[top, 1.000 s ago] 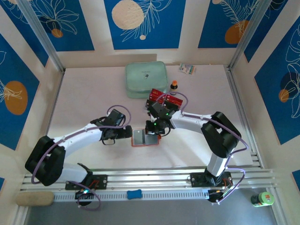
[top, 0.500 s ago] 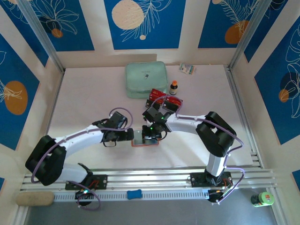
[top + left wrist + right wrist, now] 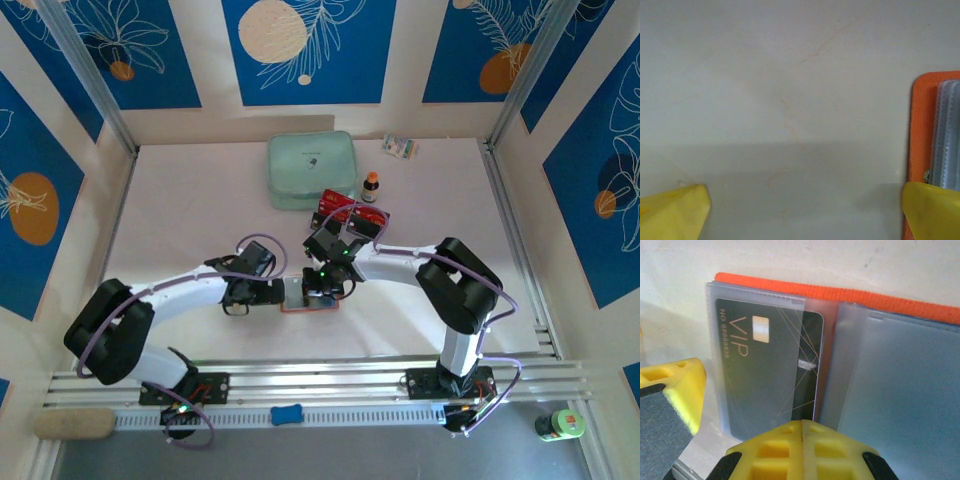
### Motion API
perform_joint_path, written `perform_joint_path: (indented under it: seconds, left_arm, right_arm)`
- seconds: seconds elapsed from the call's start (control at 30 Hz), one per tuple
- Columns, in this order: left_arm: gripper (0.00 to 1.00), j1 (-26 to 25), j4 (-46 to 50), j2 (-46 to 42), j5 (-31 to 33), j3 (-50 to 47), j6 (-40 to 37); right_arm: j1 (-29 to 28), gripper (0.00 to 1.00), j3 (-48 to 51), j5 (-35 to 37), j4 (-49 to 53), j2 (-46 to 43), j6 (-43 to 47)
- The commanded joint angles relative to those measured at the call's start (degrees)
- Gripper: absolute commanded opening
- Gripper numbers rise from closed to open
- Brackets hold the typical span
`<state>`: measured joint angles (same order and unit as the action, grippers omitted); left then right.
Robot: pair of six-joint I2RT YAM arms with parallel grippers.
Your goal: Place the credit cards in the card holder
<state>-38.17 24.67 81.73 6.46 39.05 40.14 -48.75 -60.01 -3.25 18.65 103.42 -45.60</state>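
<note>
Black card [image 3: 765,380] inside card holder [image 3: 865,296], closed right end effector [image 3: 802,425] at edge

Pale table [image 3: 200,190] — open card holder [image 3: 300,301], mint pouch [image 3: 311,168], bottle [image 3: 371,185]

White arm links [image 3: 180,290], black joints [image 3: 105,335], purple cables [image 3: 262,243] looping; yellow pincer fingertips [image 3: 675,212], green wrist LEDs [image 3: 322,271].

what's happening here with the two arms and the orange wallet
The right gripper, shut, sits at the near edge of a black card that is mostly inside a clear pocket of the open orange card holder; whether it pinches or just pushes the card is unclear. The left gripper hangs wide open at the holder's left edge. More red cards lie by the green pouch.
</note>
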Motion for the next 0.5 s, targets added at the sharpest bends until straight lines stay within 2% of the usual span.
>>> perform_joint_path:
  seconds: [0.0,0.23,0.47]
  left_arm:
    - [1.00,-0.69,-0.52,2.08,-0.76,-1.57,0.09]
    - [1.00,-0.94,-1.07,2.30,-0.58,-2.38,0.28]
    - [1.00,-0.94,-0.86,1.39,-0.24,-2.40,0.41]
  right_arm:
    - [-0.79,0.00,-1.63,-1.58,0.24,1.75,-0.83]
    - [-1.87,0.00,-3.75,-2.27,0.68,3.61,-0.97]
    - [-1.31,0.00,-3.81,-2.92,0.51,1.61,-1.30]
